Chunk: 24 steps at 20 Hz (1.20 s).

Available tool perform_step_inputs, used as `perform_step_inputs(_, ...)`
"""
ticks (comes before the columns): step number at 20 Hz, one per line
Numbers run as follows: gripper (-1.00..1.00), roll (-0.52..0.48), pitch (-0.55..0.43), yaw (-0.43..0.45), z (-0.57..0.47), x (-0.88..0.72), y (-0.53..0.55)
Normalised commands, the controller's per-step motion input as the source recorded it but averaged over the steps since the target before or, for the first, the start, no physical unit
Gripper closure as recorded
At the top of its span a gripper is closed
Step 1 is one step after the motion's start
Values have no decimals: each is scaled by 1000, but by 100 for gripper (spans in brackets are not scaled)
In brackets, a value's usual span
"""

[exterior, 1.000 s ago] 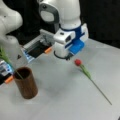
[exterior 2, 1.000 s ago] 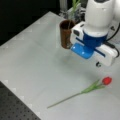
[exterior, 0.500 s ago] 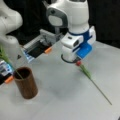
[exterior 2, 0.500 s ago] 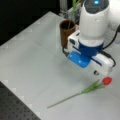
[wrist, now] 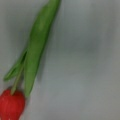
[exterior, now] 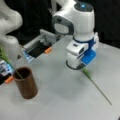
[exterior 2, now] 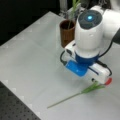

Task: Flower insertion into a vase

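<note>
A tulip lies flat on the white table. Its green stem point(exterior: 97, 86) point(exterior 2: 66, 99) shows in both front views, and its red bloom point(exterior 2: 108, 81) peeks out beside the hand. In the wrist view the bloom point(wrist: 11, 105) sits at the bottom left, with a long leaf point(wrist: 37, 47) running up. My gripper point(exterior: 76, 66) point(exterior 2: 97, 78) hangs low, right over the bloom end; its fingers are hidden under the hand. The brown vase point(exterior: 26, 85) point(exterior 2: 67, 32) stands apart from the gripper, with a green stalk point(exterior: 7, 61) point(exterior 2: 73, 7) rising from it.
A second white robot base point(exterior: 10, 25) stands at a front view's left. Behind the vase sits a grey open box point(exterior: 37, 48) with orange tabs. A dark perforated board point(exterior 2: 15, 107) borders the table at a front view's bottom left.
The arm has moved over the tulip's bloom end and come lower, and now covers most of the bloom in the front views. The tulip and the vase have not moved.
</note>
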Motion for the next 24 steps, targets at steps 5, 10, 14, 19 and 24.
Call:
perform_step_inputs(5, -100, -161, 102, 94, -21, 437, 75)
perform_step_inputs(10, -100, -164, 120, 95, -16, 423, 79)
perform_step_inputs(14, -100, -183, 141, 91, 7, 388, 53)
perform_step_inputs(19, -100, -232, 205, 143, -63, 322, 6)
perform_step_inputs(24, -100, -248, 186, 163, -111, 298, -20)
